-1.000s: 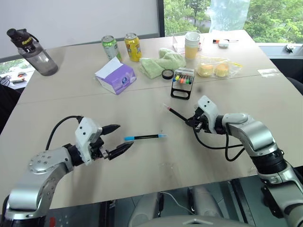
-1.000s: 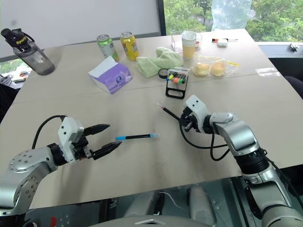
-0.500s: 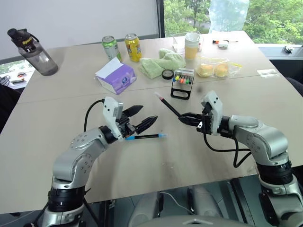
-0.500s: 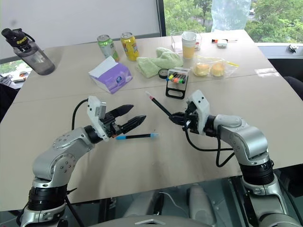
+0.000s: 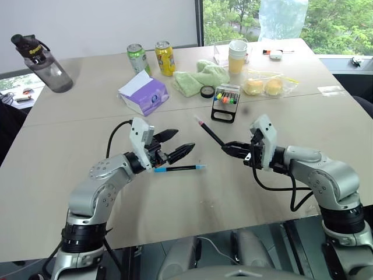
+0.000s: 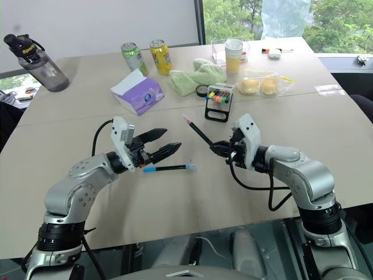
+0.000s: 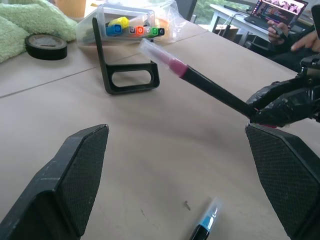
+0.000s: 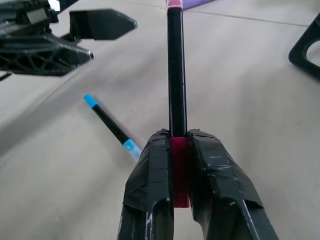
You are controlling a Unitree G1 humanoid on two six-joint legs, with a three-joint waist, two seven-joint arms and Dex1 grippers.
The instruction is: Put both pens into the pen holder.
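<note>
- Left pincer (image 5: 173, 146): released, fingers spread wide, hanging level just above the worktop (image 5: 175, 204). Holds nothing.
- Blue-ended pen (image 5: 179, 168): lies flat on the worktop, just under and in front of the left pincer, not touched. Black barrel, light-blue at both ends.
- Pink-ended pen (image 5: 211, 133): off the worktop, clenched at its lower end by the right pincer (image 5: 229, 147); it slants up and away toward the pen holder, pink band and clear tip leading.
- Pen holder (image 5: 225, 102): upright beyond both pincers, black loop base toward the robot, coloured marker caps showing at the top. Neither pen is in it yet.
- Judgement, step in hand: pass the held pen across to the left pincer. For the holder afterwards, the tip probably has to be tipped nearer to vertical over the opening before lowering; the markers crowd the slot, so aim for a gap. The grip sits at the very end, so the pen may pivot if the left pincer knocks it.
- Judgement, left side: take the pink-ended pen by its free end from the right pincer.
- Surface: pale beige worktop, smooth, with a seam running across.
- Further back: water bottle (image 5: 42, 63), tissue box (image 5: 143, 93), two cans (image 5: 150, 58), green cloth (image 5: 199, 77), tape roll (image 5: 206, 91), stacked cups (image 5: 236, 55), bagged buns (image 5: 263, 86).
- Room: white wall behind on the left, window with trees on the right.
</note>
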